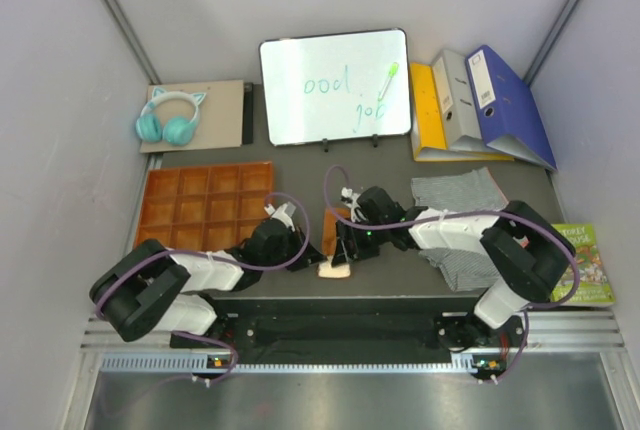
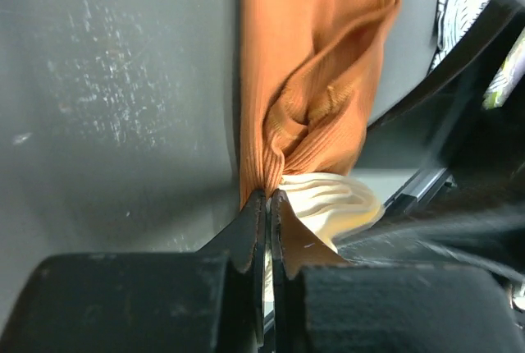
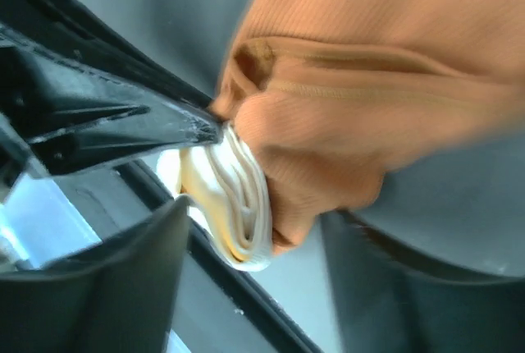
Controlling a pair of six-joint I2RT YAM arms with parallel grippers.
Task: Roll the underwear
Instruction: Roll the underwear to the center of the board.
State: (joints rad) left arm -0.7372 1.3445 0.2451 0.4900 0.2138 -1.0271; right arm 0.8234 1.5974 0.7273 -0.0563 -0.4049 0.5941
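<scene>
Briefs (image 1: 332, 222), rust-orange and bunched, lie at mid-table between the two arms, with the cream waistband (image 1: 335, 270) folded up just beside the near edge of the table (image 1: 300, 165).

The top view alone gives the layout. The striped boxer shorts (image 1: 460, 190) are spread to the right, partly under the right arm. The orange compartment tray (image 1: 205, 205) sits to the left, apart from the briefs. A whiteboard (image 1: 335, 85) stands at the far side, with bare surface between it and the garments.

The left wrist view alone shows the left gripper (image 2: 267, 205) clenched, its tips pinching the edge of the briefs where orange cloth meets waistband.

The right wrist view alone shows the right gripper (image 3: 258, 213) released, its fingers (image 3: 123, 287) spread to either side of the bundle. Whether they touch the cloth cannot be told through the blur. The tip of the left gripper meets the fold from the left.

Free room lies toward the far side; on the near side the waistband is almost at the table's edge.
</scene>
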